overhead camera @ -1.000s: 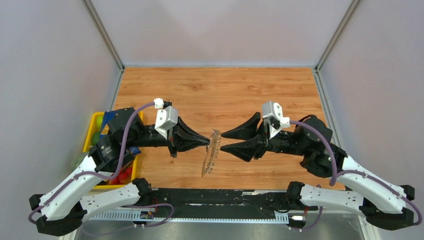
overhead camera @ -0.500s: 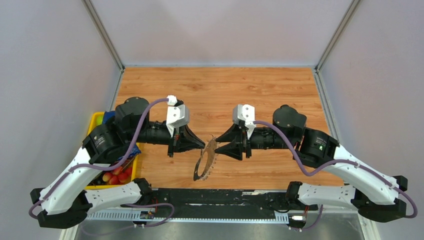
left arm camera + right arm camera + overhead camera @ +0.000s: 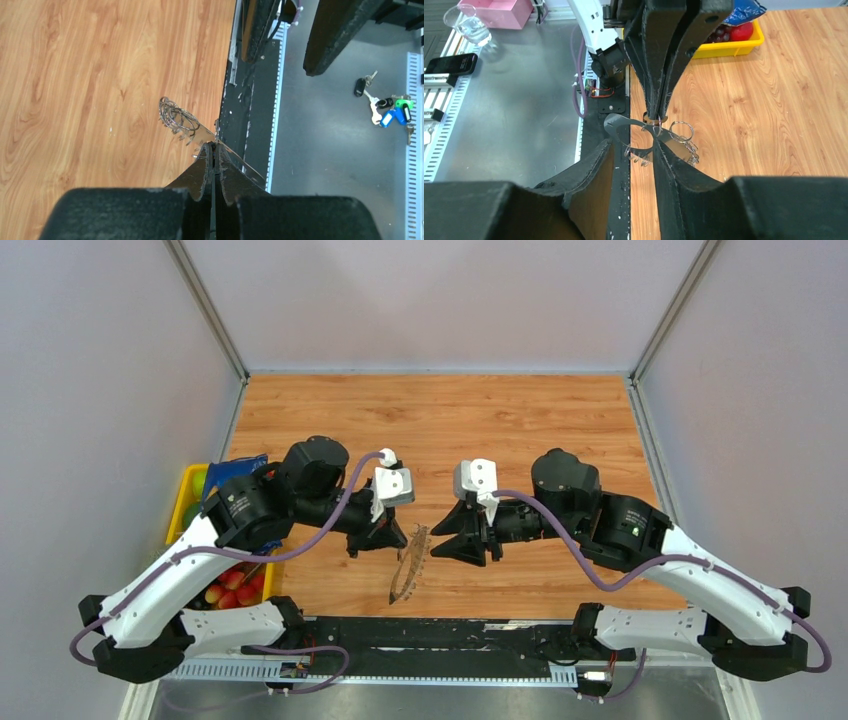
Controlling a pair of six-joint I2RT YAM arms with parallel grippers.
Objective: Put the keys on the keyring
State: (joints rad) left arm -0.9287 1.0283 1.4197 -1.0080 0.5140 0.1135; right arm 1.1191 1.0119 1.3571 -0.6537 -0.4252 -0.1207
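Note:
My left gripper (image 3: 405, 537) is shut on the rim of the keyring (image 3: 407, 566), a thin grey hoop held on edge above the table's near edge. In the left wrist view the shut fingertips (image 3: 215, 146) pinch the hoop, and small wire rings (image 3: 175, 116) hang from it. My right gripper (image 3: 441, 534) is open, facing the left one. In the right wrist view (image 3: 634, 147) the keyring's fringed band (image 3: 624, 127) passes just beyond its jaws. A bunch of keys (image 3: 387, 107) with black, blue and green heads lies on the grey metal off the table, one black-headed key (image 3: 359, 87) beside it.
A yellow bin (image 3: 190, 502) of small coloured items sits at the table's left edge, under my left arm. The black base rail (image 3: 430, 632) runs along the near edge. Off the table are a pink box (image 3: 499, 11), a glass (image 3: 466, 22) and a phone (image 3: 449, 62).
Both arms have swung in toward the centre. My right gripper is still just short of the hoop, which my left gripper has kept hold of and lowered slightly toward the near edge.

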